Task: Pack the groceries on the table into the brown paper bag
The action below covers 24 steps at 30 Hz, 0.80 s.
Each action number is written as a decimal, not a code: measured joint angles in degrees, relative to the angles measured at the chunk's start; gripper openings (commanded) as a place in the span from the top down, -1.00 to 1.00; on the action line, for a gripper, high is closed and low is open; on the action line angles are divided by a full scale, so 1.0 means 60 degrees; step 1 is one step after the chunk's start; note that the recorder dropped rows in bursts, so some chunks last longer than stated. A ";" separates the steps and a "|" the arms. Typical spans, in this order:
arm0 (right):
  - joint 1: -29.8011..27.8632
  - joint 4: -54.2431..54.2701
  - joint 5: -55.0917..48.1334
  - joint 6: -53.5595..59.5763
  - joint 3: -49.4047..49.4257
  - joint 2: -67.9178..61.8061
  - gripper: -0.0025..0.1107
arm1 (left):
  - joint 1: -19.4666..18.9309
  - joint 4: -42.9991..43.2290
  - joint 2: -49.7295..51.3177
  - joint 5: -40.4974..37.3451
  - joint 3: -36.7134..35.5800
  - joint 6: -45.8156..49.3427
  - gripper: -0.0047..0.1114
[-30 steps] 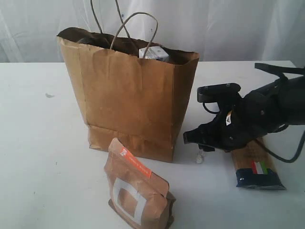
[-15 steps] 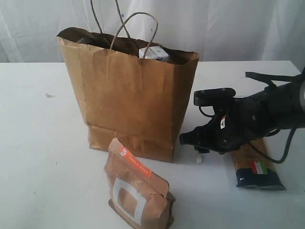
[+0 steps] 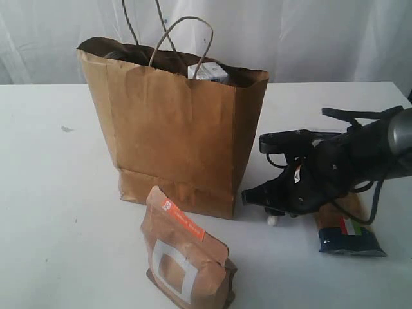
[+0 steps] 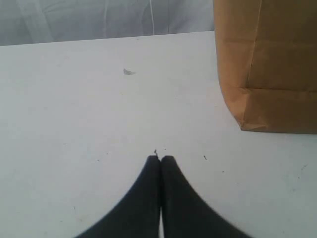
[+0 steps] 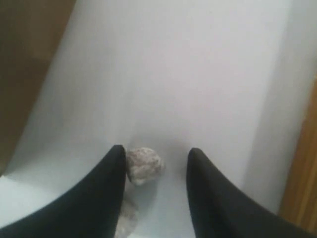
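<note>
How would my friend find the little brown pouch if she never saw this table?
Find the tall brown paper bag standing on the white table. Just in front of its bottom edge, nearer the camera, sits the small brown pouch. Unlike the bag it has no handles, and it bears an orange strip and a grey square frame.

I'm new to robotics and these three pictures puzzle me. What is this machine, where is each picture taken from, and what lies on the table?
It is a robot with two arms, each ending in a pincer-like gripper. One picture looks on from off the arms; the other two come from wrist cameras. On the white table stand a brown paper bag and a brown pouch; a spaghetti packet lies flat. The left gripper is shut and empty. The right gripper is open, straddling a small pale lump, gripping nothing.
</note>
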<state>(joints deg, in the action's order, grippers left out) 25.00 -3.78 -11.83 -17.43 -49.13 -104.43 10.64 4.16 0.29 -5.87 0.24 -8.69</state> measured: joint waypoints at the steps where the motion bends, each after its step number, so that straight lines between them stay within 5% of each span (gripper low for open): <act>1: 0.0000 0.0000 0.0000 0.0000 0.0000 0.0000 0.29 | 0.0000 0.0000 0.0000 0.0000 0.0000 0.0000 0.92; 7: 0.0000 0.0000 0.0035 0.0000 0.0000 -0.0016 0.58 | 0.0000 0.0000 0.0000 0.0000 0.0000 0.0000 0.92; 24: 0.0000 0.0000 0.0025 0.0000 0.0000 0.0578 0.89 | 0.0000 0.0000 0.0000 0.0000 0.0000 0.0000 0.92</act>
<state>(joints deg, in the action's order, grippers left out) 25.00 -3.78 -11.68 -17.43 -49.13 -100.96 10.64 4.16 0.29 -5.87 0.24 -8.69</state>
